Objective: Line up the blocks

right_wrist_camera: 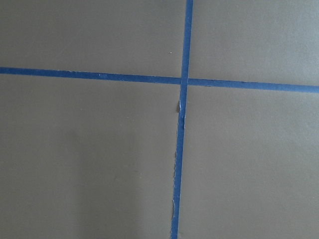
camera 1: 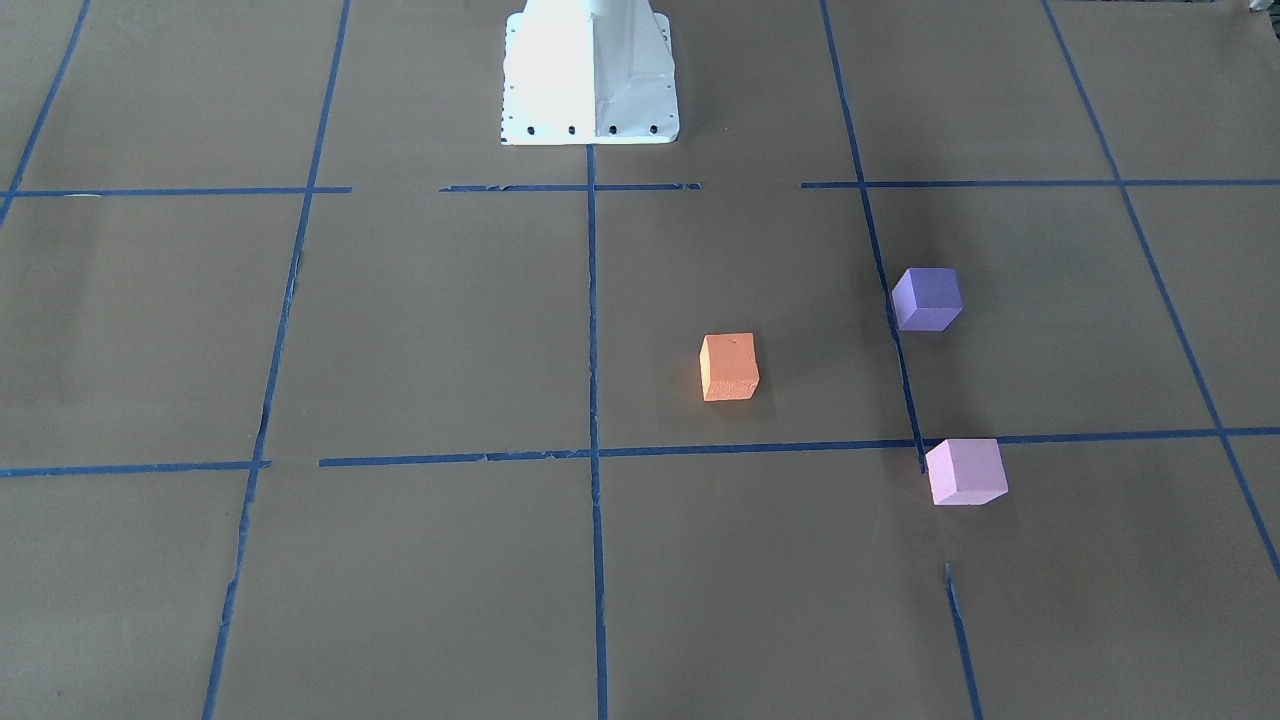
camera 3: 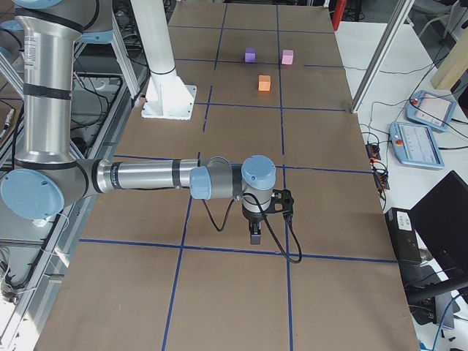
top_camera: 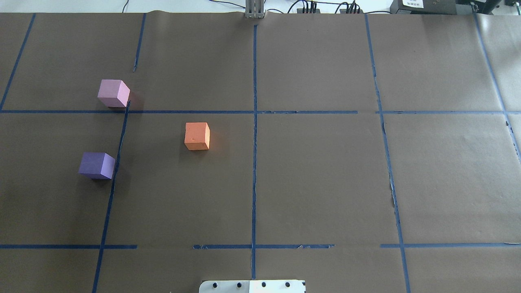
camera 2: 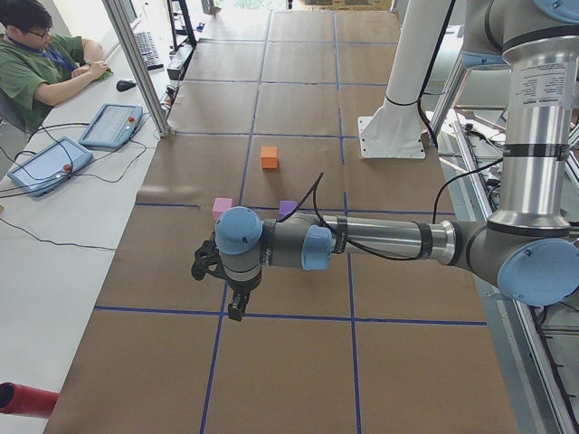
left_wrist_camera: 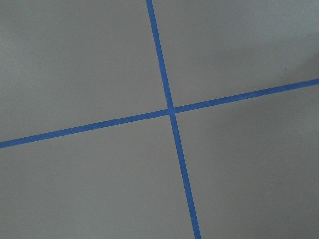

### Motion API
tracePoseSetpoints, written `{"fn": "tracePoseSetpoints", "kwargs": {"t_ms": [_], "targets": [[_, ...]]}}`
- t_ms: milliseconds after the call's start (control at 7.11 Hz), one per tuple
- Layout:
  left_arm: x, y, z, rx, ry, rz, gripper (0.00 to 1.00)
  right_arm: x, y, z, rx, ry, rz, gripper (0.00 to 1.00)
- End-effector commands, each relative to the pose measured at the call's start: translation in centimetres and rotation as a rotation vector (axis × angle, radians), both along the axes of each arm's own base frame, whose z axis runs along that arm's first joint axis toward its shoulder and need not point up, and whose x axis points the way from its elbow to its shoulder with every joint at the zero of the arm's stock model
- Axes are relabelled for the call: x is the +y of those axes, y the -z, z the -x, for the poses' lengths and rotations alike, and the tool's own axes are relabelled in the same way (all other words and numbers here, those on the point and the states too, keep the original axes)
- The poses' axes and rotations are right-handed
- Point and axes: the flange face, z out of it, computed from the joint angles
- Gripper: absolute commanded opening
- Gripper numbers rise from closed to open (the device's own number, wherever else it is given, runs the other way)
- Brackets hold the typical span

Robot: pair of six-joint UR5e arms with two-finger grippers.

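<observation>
On the table, robot-left half: orange foam cube near centre, dark violet foam cube and pale pink foam cube further left, all apart, not in line; left fingers and right fingers hang well away, spread can't tell.

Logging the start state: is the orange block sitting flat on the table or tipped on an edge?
Flat. The orange block rests on one face on the table, top level, touching nothing else.
</observation>
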Motion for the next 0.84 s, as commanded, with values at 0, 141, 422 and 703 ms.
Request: {"fn": "tracePoseSetpoints", "kwargs": {"t_ms": [0,141,422,703], "targets": [[0.2,-0.1,-0.1,0.001,-0.001,0.003,1.00,0.0,0.0,0.0,0.000,0.000,0.000,1.00],[-0.5,0.9,-0.2,0.011,-0.005,-0.022,1.00,0.0,0.0,0.0,0.000,0.000,0.000,1.00],[-1.8,4.1,-2.5,0.001,-0.048,-0.078,1.00,0.0,0.1,0.0,0.000,0.000,-0.002,1.00],[-7.9,11.9,-14.2,0.010,-0.249,-0.213,1.00,0.0,0.0,0.0,0.000,0.000,0.000,1.00]]}}
